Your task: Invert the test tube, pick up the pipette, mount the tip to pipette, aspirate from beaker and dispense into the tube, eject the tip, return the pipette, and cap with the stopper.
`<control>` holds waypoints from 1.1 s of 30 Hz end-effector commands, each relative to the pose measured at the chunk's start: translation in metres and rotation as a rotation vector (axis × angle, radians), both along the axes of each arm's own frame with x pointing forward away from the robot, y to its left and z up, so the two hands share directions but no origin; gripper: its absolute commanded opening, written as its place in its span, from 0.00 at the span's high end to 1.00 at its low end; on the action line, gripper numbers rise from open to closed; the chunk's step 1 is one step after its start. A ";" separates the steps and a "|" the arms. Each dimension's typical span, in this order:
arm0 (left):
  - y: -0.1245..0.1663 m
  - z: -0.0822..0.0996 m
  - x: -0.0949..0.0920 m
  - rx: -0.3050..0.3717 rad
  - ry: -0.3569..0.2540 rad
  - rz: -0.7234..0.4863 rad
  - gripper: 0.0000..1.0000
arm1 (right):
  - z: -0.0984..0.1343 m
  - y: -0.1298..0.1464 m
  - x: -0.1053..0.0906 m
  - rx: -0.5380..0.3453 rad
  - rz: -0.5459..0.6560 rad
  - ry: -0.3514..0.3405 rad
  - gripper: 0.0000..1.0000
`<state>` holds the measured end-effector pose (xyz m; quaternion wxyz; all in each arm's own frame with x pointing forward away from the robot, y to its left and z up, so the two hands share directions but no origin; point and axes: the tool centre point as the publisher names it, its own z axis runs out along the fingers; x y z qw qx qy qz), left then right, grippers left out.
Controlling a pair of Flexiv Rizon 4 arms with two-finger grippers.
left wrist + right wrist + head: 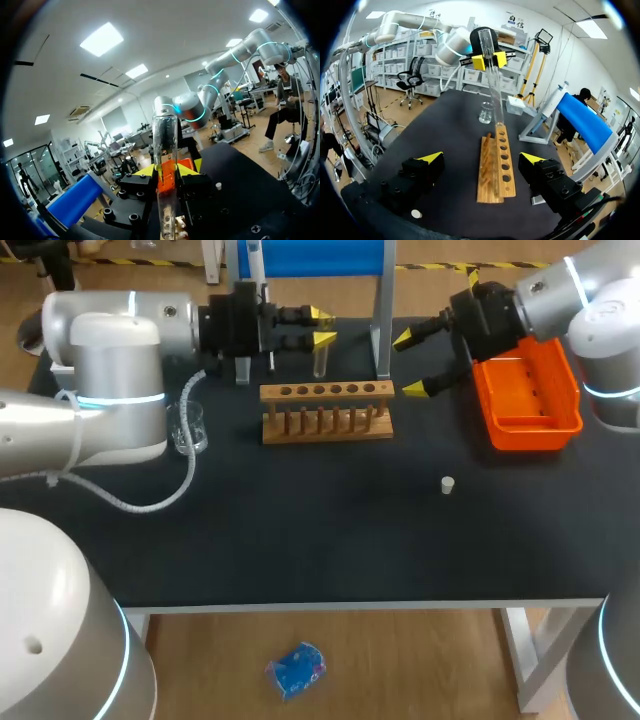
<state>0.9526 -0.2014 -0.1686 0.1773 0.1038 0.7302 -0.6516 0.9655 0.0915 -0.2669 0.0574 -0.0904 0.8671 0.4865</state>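
Table (300, 540) was black, with both arms over its far half. Left arm (110, 370) came in from the left and lay along the back edge. Right arm (560, 290) came in from the far right corner.

Blue-topped stand (310, 260) stood at the back middle, one metal leg just behind the rack's right end. Orange tray (527, 395) sat on the right side, partly under the right arm's wrist. Wooden rack (327, 410) stood mid-table with a row of holes along its top bar.

Left gripper (318, 328) was clamped on the test tube (320, 360), yellow tips pressing it from both sides. From the head view I saw the tube upright, hanging below the fingers just behind the rack's top bar. In the left wrist view it stood straight up between the tips, clear glass. From the right wrist view its lower end came down at the rack's far end. I couldn't tell if it touched the rack, or which end was the open one.

Right gripper (415, 362) had its fingers spread wide with nothing between them. It hung between the rack's right end and the tray, looking along the rack.

Glass beaker (188, 427) stood left of the rack, near the left arm. White stopper (448, 484) lay alone on the table nearer me than the tray, well apart from both grippers.
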 end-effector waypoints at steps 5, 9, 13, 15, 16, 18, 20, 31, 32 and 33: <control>-0.009 -0.010 0.015 -0.002 0.034 -0.044 1.00 | -0.026 0.008 0.021 -0.023 0.008 0.001 0.00; -0.011 -0.015 0.019 0.006 0.055 -0.051 1.00 | -0.035 0.010 0.029 -0.032 0.005 0.011 0.00; -0.013 -0.018 0.021 0.012 0.074 -0.057 1.00 | -0.041 0.011 0.034 -0.047 -0.001 0.022 0.00; -0.015 -0.020 0.023 0.015 0.082 -0.062 1.00 | -0.046 0.010 0.037 -0.048 0.001 0.036 0.00; -0.015 -0.020 0.023 0.016 0.083 -0.063 1.00 | -0.048 0.010 0.038 -0.049 0.002 0.041 0.00; -0.016 -0.020 0.024 0.016 0.086 -0.065 1.00 | -0.051 0.011 0.040 -0.048 0.004 0.056 0.00; -0.017 -0.021 0.024 0.015 0.090 -0.069 1.00 | -0.056 0.011 0.043 -0.054 0.008 0.069 0.00; -0.017 -0.024 0.026 0.020 0.110 -0.074 1.00 | -0.075 0.016 0.052 -0.085 -0.019 0.125 0.00; -0.017 -0.024 0.026 0.021 0.111 -0.075 1.00 | -0.076 0.017 0.052 -0.087 -0.019 0.126 0.00; -0.018 -0.025 0.027 0.023 0.114 -0.077 1.00 | -0.077 0.017 0.052 -0.088 -0.021 0.127 0.00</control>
